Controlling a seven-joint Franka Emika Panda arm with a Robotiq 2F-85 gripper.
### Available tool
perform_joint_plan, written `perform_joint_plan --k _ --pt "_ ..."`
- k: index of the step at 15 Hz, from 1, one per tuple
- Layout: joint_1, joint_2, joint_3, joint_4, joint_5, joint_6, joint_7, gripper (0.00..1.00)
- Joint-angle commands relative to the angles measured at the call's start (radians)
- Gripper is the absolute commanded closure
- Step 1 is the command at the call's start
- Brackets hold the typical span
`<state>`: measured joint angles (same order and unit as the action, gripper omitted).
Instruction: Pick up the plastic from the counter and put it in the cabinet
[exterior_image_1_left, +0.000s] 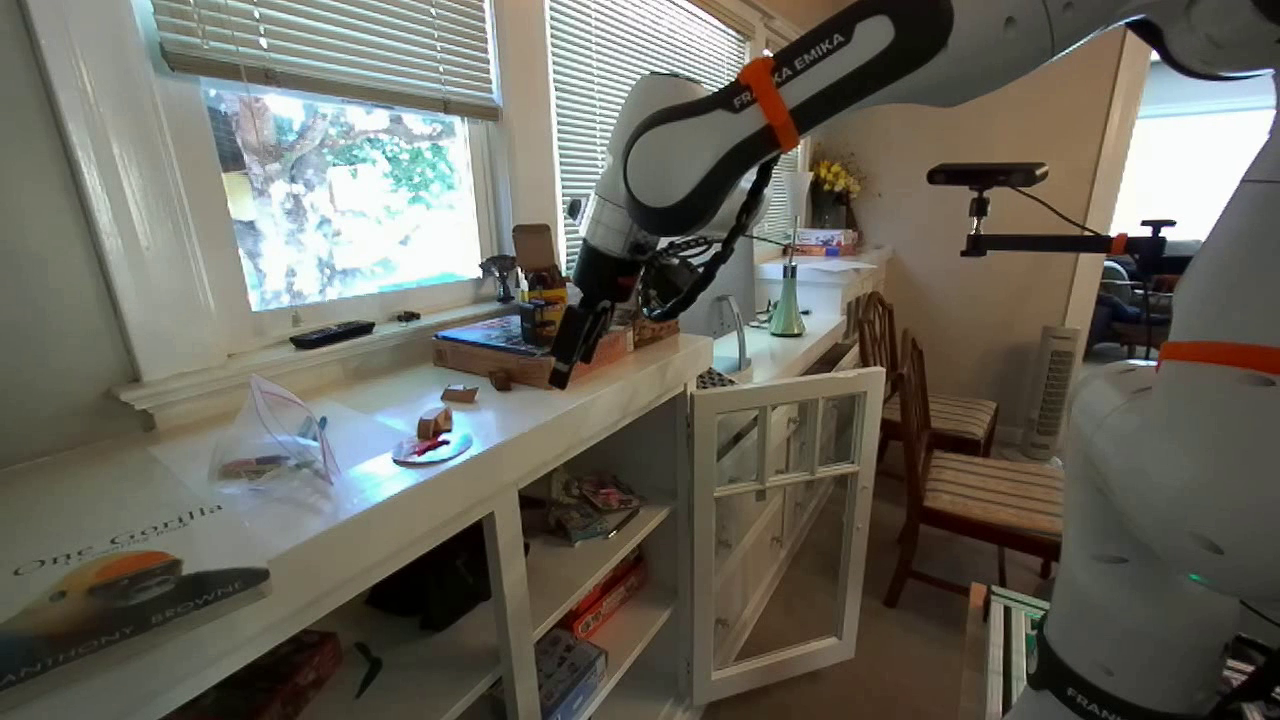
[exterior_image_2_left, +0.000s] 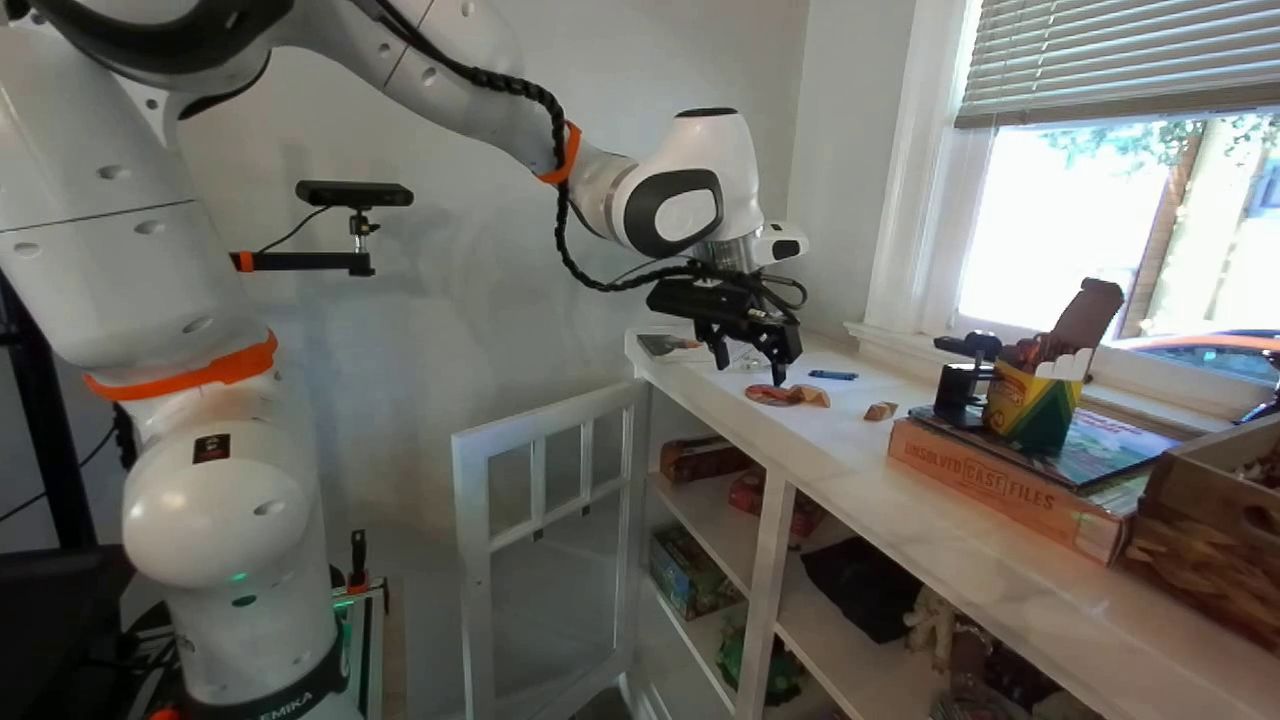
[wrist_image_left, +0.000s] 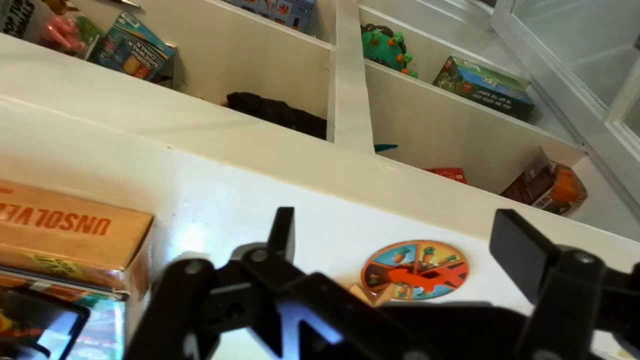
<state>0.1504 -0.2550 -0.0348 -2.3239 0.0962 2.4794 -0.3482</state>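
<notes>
Above the white counter (exterior_image_2_left: 850, 450), near a round game spinner (wrist_image_left: 415, 270), the gripper (exterior_image_2_left: 750, 370) hung with its jaws spread wide; in the wrist view the spinner appeared between its fingers (wrist_image_left: 284, 232), though how high they stood over it could not be told. At the spinner's edge sat a folded brown scrap (exterior_image_2_left: 810, 396), with a second brown scrap (exterior_image_2_left: 880, 411) just apart from it. On the side of the spinner facing the window (exterior_image_1_left: 350, 200) lay a blue stick (exterior_image_2_left: 833, 375). Near the spinner, but clear of it, a wrinkled, see-through plastic bag (exterior_image_1_left: 268, 435) rested on the counter; coloured objects showed in or through it. On the opposite side of the spinner from the bag stood a game box (exterior_image_2_left: 1000, 490), bearing a crayon box (exterior_image_2_left: 1035, 405). Farther from the spinner on the bag's side lay a picture book (exterior_image_1_left: 130, 590); farther on the game box's side stood a wooden crate (exterior_image_2_left: 1200, 570). Behind the spinner, a remote control (exterior_image_1_left: 333, 335) lay on the sill (exterior_image_1_left: 240, 372). Below the spinner, the cabinet (exterior_image_1_left: 512, 590) held boxes on its shelves, and on the bag's side a glass door (exterior_image_2_left: 565, 512) stood open. Well beyond the spinner stood wooden chairs (exterior_image_1_left: 990, 490).
</notes>
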Motion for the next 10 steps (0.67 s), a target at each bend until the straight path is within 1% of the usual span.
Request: perform_joint_plan --k 1,7,8,10 --pt "-0.008 0.010 0.022 0.012 0.003 -0.002 0.002 0.00" --pt "-0.004 0.024 0.030 0.023 0.003 -0.002 0.007 0.00" --pt "-0.013 0.017 0.031 0.022 -0.007 -0.011 0.033 0.00" --pt "-0.038 0.033 0.050 0.035 -0.047 0.005 0.128 0.00"
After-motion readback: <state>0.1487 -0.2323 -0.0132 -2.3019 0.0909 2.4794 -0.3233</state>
